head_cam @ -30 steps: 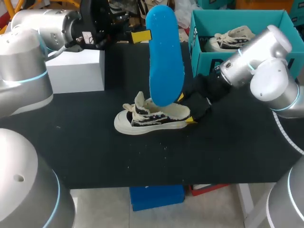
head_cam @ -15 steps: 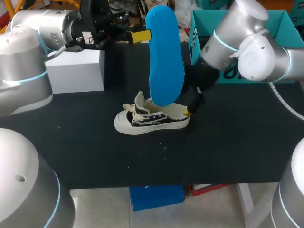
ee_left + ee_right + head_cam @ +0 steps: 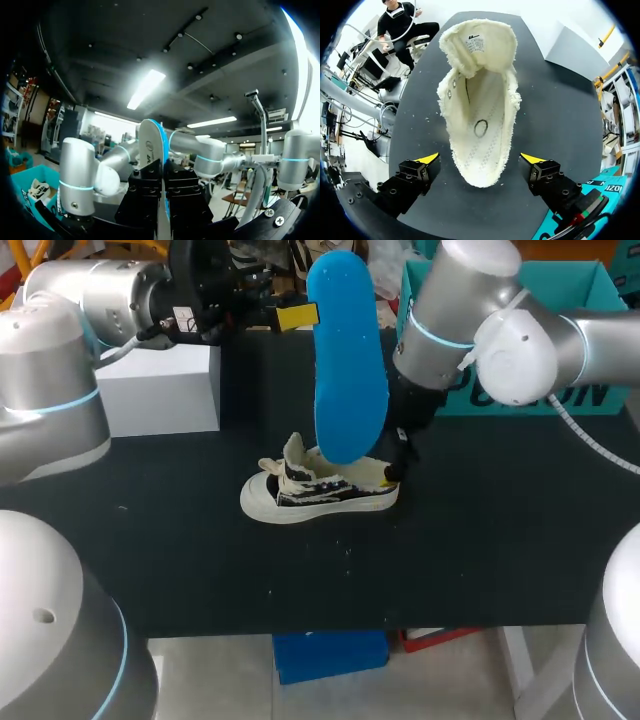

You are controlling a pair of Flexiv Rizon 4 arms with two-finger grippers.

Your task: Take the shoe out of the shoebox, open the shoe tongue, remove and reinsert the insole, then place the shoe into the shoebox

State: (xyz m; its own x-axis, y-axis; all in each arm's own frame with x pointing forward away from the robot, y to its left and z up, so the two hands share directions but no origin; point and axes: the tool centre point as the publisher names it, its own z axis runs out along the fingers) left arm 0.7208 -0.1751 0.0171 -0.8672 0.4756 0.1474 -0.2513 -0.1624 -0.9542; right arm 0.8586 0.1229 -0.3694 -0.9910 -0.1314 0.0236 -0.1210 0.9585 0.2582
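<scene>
My left gripper (image 3: 297, 316) is shut on the top part of a blue insole (image 3: 347, 360) and holds it upright above the table. In the left wrist view the insole (image 3: 151, 145) shows edge-on between the shut fingers (image 3: 150, 192). The cream and black shoe (image 3: 320, 490) lies on the black table under the insole's lower end, toe to the left. My right gripper (image 3: 393, 465) hangs at the shoe's heel. From its wrist, the shoe (image 3: 480, 100) gapes open, tongue folded forward, and the right gripper (image 3: 480, 159) is open with a fingertip (image 3: 427, 159) on either side of the heel.
The teal shoebox (image 3: 600, 275) stands at the back right, partly hidden behind my right arm; its corner (image 3: 605, 197) is well behind the right fingers. A white box (image 3: 160, 390) sits at the back left. The black table (image 3: 480, 540) is bare in front.
My right arm has swung from the right side up and over, so its gripper now points down at the shoe's heel. The left arm and insole have stayed put.
</scene>
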